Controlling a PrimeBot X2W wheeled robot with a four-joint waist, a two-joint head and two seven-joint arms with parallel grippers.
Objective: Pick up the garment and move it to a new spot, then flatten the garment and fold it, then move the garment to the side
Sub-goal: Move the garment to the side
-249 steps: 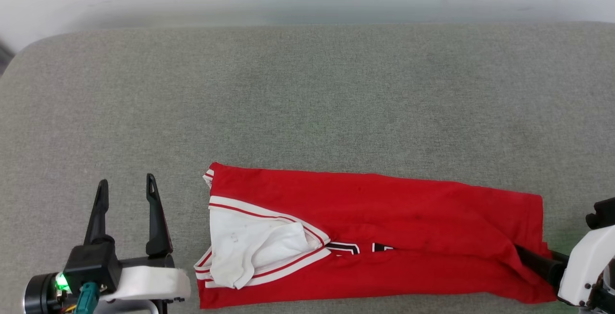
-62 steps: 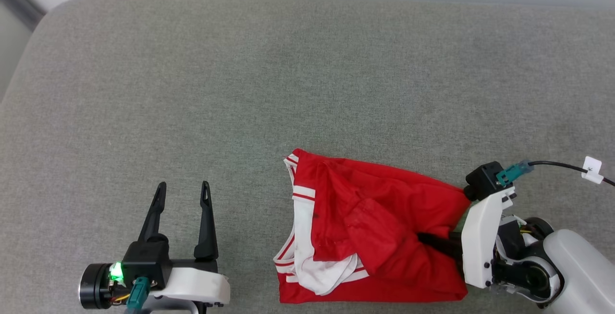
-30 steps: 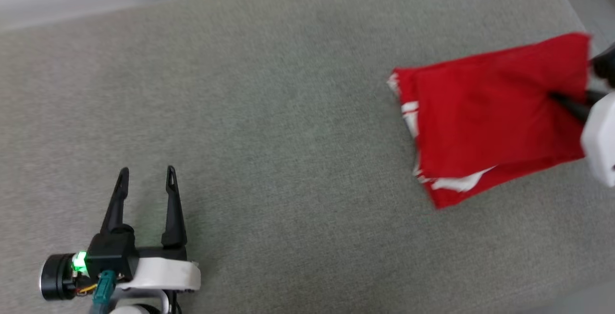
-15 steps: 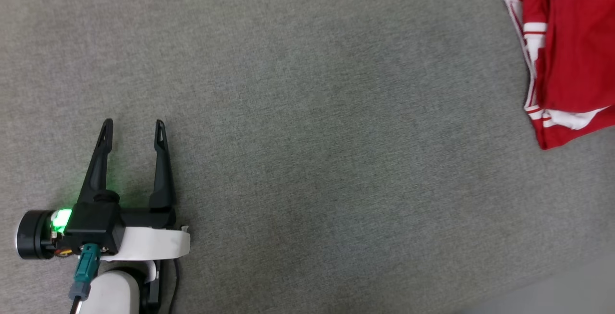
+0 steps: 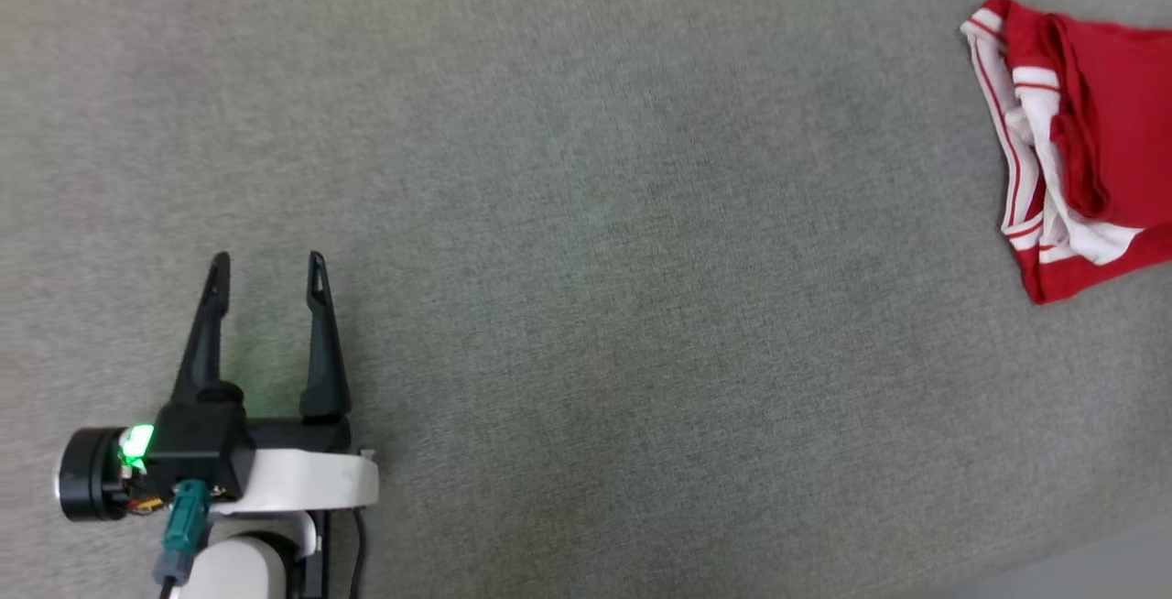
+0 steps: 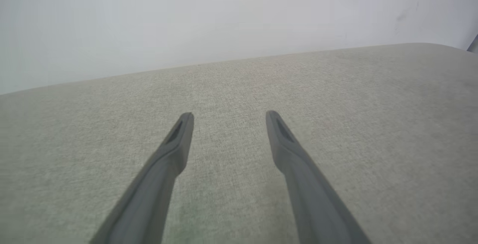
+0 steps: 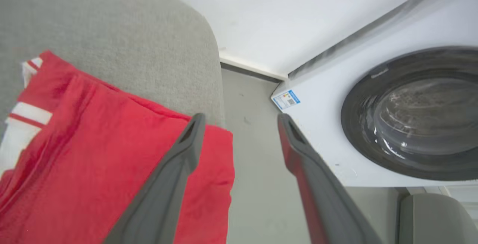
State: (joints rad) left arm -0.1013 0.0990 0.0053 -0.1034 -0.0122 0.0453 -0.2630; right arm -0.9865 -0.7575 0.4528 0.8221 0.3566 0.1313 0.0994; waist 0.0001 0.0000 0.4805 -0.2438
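Note:
The folded red garment point(image 5: 1108, 141) with white striped trim lies on the grey cushion at the head view's far right, cut off by the frame edge. Seen from the right wrist, the garment point(image 7: 93, 154) reaches the cushion's edge and drapes a little over it. My right gripper point(image 7: 239, 121) hovers well above that edge with its fingers spread and nothing between them. My left gripper point(image 5: 267, 266) sits open and empty at the lower left of the head view, far from the garment; its fingers point(image 6: 179, 143) hang over bare cushion.
The grey fabric cushion point(image 5: 586, 260) spreads wide between my left gripper and the garment. Past the cushion's right edge are a strip of floor point(image 7: 254, 162) and a white washing machine with a dark round door point(image 7: 414, 113). A pale wall point(image 6: 224, 20) stands behind the cushion.
My right gripper has risen away from the garment, which now rests at the cushion's right edge. The head camera tilted up slightly during the last second. The left gripper stayed open.

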